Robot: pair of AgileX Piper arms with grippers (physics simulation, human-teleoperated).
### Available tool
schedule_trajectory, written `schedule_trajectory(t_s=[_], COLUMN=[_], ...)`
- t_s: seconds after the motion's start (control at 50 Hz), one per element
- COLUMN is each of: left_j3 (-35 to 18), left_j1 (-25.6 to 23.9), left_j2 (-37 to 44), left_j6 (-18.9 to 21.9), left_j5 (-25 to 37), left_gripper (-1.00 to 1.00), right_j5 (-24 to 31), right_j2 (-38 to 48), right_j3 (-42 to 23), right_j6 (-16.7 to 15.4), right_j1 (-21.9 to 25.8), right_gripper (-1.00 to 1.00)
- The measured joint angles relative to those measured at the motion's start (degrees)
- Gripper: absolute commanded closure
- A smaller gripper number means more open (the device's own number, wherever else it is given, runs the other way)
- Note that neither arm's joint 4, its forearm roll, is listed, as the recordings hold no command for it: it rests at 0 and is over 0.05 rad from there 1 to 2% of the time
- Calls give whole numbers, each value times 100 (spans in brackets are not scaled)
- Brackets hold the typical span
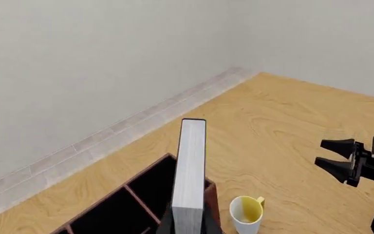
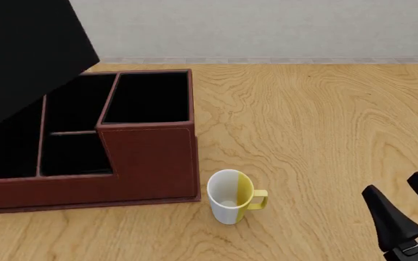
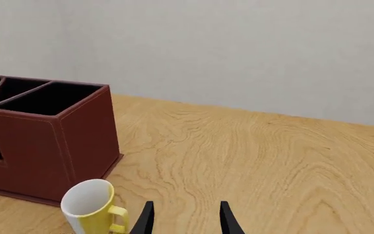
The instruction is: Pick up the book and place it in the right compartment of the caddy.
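The book shows in the front view as a large tilted black cover (image 2: 28,54), held high over the left part of the caddy (image 2: 151,163). In the left wrist view its white page edge (image 1: 190,180) runs straight out from my left gripper (image 1: 188,230), which is shut on it; only dark finger bits show beside it. The right compartment (image 2: 151,98) is the tall, black-lined section and holds nothing. My right gripper (image 2: 393,184) is open and empty, low at the near right, to the right of the mug.
A white and yellow mug (image 2: 231,197) stands upright on the wooden table (image 2: 325,125), close to the caddy's near right corner. The caddy's lower sections (image 2: 71,130) lie left of the tall one. A grey wall (image 2: 267,27) backs the table.
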Motion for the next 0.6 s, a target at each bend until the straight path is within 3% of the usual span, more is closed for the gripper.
schedule_trajectory(t_s=[0.6], left_j3=[26], left_j1=[558], left_j2=[1469], left_j6=[329], left_j5=[-1417], left_gripper=[100], right_j5=[-403], right_j2=[417], right_j3=[-33], right_j6=[-125], right_j1=[761], right_gripper=[-100])
